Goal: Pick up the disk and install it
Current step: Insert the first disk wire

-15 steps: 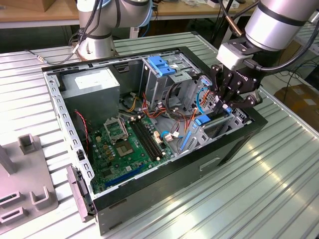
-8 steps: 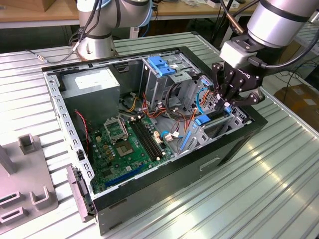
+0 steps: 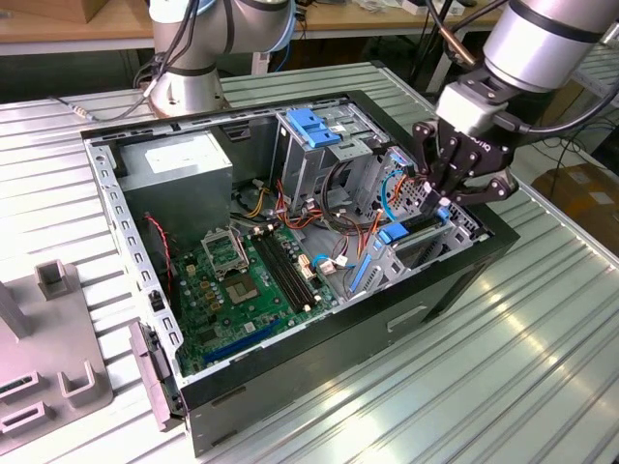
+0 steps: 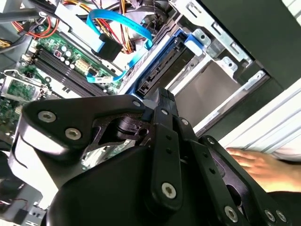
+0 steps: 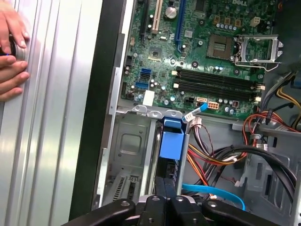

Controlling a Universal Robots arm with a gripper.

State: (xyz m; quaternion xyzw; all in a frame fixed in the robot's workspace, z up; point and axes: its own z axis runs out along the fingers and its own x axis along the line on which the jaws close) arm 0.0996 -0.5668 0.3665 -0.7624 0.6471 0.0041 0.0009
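One disk on edge in the case, two fingers tight together, empty, at its end.

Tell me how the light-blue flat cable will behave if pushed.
The light-blue cable is probably floppy: it curves in a loose loop, so it should bend aside. Thin and ribbon-like, likely light. Its black plug seems to hang free and may swing.

table: ribbed glossy metal | case: dull grey metal | disk rails: blue plastic | gripper: matt black
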